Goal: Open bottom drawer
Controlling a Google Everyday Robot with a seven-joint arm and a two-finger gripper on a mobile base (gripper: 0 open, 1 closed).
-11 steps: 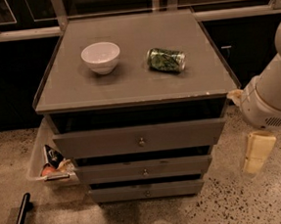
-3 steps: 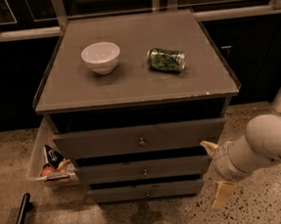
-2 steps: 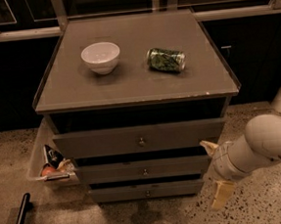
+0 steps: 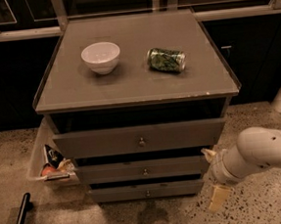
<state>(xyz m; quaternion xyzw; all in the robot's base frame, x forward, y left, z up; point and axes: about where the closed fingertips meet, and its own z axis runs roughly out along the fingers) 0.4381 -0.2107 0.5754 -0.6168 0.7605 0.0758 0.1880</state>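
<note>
The grey cabinet point(image 4: 137, 80) has three drawers. The bottom drawer point(image 4: 123, 193) is the slimmest front, low by the floor, with a tiny round knob point(image 4: 147, 193) at its centre; its front looks pushed in. My gripper point(image 4: 214, 176) is at the end of the white arm point(image 4: 262, 152), just right of the cabinet's lower right corner, level with the middle and bottom drawers. Its two cream fingers point(image 4: 219, 197) stand apart and hold nothing. It is well right of the knob and does not touch it.
A white bowl point(image 4: 101, 57) and a green can point(image 4: 166, 59) lying on its side are on the cabinet top. A bin with snack packets point(image 4: 52, 166) stands left of the cabinet. A black bar point(image 4: 20, 220) is at the lower left. Speckled floor lies in front.
The arm has come down from beside the top drawer to the level of the lower drawers at the cabinet's right. In the last second it has kept moving down. The drawers are unchanged.
</note>
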